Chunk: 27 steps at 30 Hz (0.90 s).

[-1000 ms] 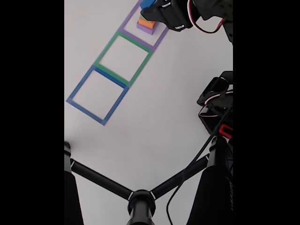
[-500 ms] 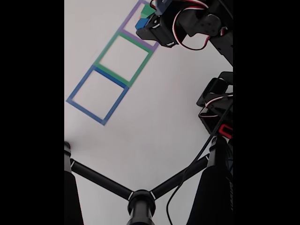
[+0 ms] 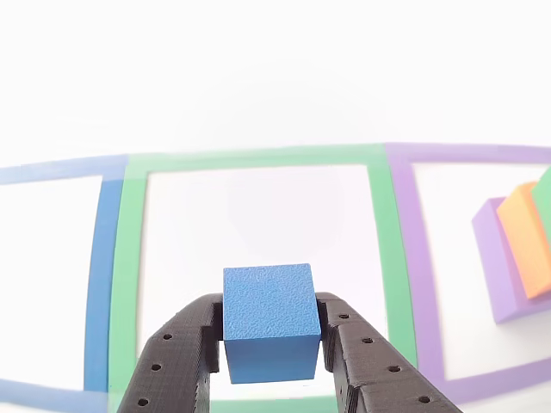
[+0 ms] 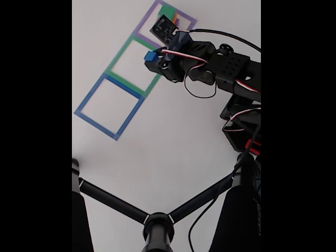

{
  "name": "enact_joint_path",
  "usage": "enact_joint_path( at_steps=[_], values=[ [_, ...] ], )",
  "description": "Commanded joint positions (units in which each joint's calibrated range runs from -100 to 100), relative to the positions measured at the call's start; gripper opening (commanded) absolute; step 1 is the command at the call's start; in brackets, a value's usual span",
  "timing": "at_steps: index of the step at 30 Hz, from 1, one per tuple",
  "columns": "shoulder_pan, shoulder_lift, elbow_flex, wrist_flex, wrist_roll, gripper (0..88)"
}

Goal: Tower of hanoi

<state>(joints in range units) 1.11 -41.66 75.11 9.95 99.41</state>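
four blocks (image 3: 269, 318), three square outlines (image 3: 383, 249)

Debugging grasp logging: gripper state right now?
Gripper: closed on the blue cube, held over the green square outline.

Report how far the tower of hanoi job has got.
Done: the blue cube is off the stack and lifted. In hand: the hand grips it between both fingers, over the green square outline. Left: the cube is not yet set down, and the green block, orange block and purple slab sit stacked in the purple square outline, all yet to move.
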Motion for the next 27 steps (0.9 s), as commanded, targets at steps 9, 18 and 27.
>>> enact_joint_path(
  at_steps=[9, 18, 27],
  values=[
    [-0.9, 26.0, 6.5, -45.3, 0.6, 1.8],
    [-0.9, 38.6, 6.1, -58.5, 0.6, 1.8],
    [-0.1, 48.5, 2.0, -64.4, 0.6, 1.8]
  ],
)
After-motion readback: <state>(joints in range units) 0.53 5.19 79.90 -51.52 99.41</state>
